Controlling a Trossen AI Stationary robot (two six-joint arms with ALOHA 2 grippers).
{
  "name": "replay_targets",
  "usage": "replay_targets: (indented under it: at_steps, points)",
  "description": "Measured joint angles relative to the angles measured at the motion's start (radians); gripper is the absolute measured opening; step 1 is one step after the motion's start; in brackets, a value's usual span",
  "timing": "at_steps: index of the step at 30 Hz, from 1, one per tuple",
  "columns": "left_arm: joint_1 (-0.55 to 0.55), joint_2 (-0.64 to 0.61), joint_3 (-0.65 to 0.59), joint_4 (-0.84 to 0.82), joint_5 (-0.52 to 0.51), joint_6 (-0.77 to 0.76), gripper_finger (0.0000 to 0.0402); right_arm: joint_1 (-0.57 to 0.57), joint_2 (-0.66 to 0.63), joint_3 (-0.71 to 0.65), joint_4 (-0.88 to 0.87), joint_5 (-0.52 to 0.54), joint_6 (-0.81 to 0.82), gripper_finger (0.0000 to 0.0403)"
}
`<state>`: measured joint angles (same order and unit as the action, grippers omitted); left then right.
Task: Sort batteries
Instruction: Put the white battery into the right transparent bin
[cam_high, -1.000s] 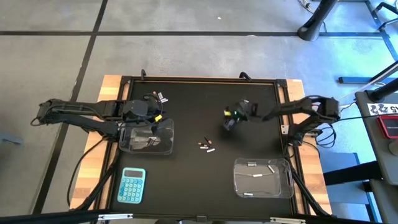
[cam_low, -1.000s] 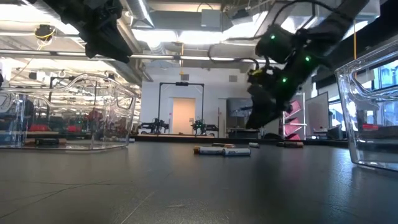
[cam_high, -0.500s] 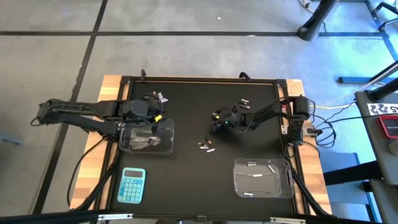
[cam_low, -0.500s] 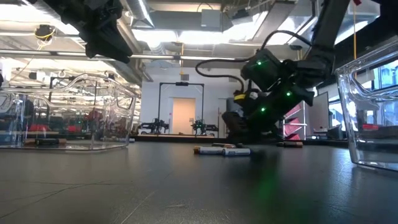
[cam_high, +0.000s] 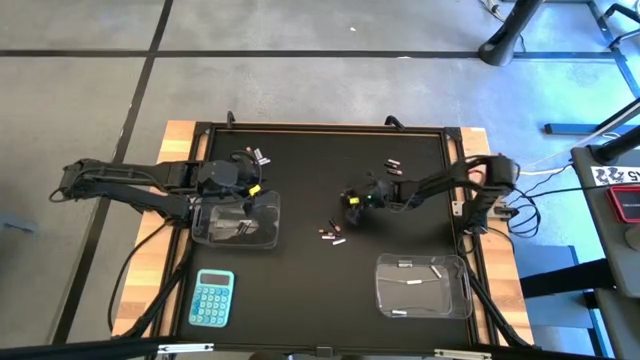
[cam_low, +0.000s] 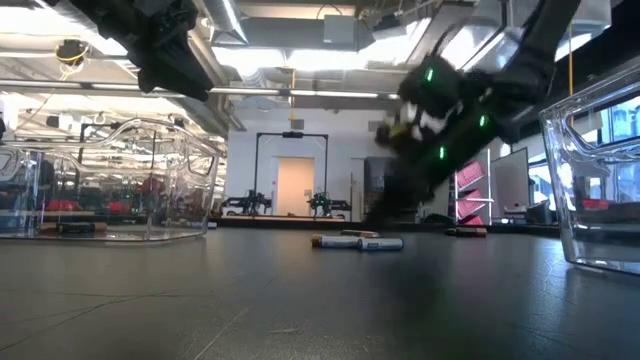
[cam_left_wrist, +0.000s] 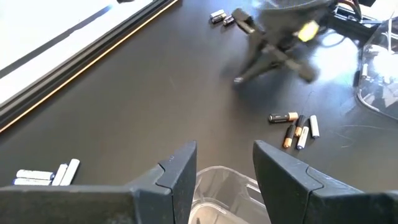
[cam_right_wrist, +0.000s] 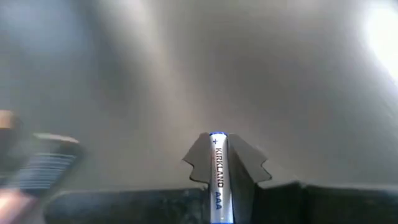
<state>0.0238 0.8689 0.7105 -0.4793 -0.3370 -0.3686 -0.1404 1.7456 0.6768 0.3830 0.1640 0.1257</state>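
Note:
My right gripper (cam_high: 350, 200) is over the middle of the black mat, shut on a silvery-white battery (cam_right_wrist: 217, 168). It shows blurred in the low view (cam_low: 430, 125). A small cluster of loose batteries (cam_high: 332, 235) lies on the mat just nearer than this gripper, also seen in the left wrist view (cam_left_wrist: 295, 127). More batteries lie at the far right (cam_high: 393, 167) and far left (cam_high: 258, 156). My left gripper (cam_left_wrist: 225, 165) hangs open over the left clear tub (cam_high: 235, 220), nothing between its fingers. My right gripper pinches the silvery-white battery's body (cam_right_wrist: 217, 186) between its two fingers (cam_right_wrist: 196, 158). The battery lies along the fingers, its plus end (cam_right_wrist: 217, 134) sticking out past their tips. Whether it is clear of the mat I cannot tell.
A second clear tub (cam_high: 422, 285) holding a few batteries stands at the near right. A blue calculator (cam_high: 212, 298) lies at the near left. The mat's raised black frame (cam_high: 330, 127) runs along the far edge.
My right gripper has gone toward the table's left edge and dropped to the mat just beyond the middle cluster of batteries. In the low view it has since come up a little and is blurred with motion.

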Motion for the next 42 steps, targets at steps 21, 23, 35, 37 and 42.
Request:
replay_targets:
  at_steps: [21,23,35,37,42]
  points:
    - [-0.032,0.174,0.000,0.150,0.004,0.084,0.0148,0.018,0.029,0.007,0.083,-0.088,-0.108,0.0138]
    - [-0.032,0.174,0.000,0.150,0.004,0.084,0.0148,0.006,0.015,0.009,0.051,-0.086,-0.108,0.0172]
    - [-0.032,0.173,0.000,0.150,0.004,0.078,0.0148,-0.005,0.003,-0.064,-0.039,-0.186,-0.056,0.0140]
    - [-0.032,0.173,0.000,0.150,0.004,0.078,0.0148,-0.005,0.002,-0.086,-0.028,-0.187,-0.055,0.0098]
    - [-0.032,0.174,0.000,0.151,0.004,0.082,0.0148,-0.004,0.004,-0.118,0.031,-0.194,-0.049,0.0017]
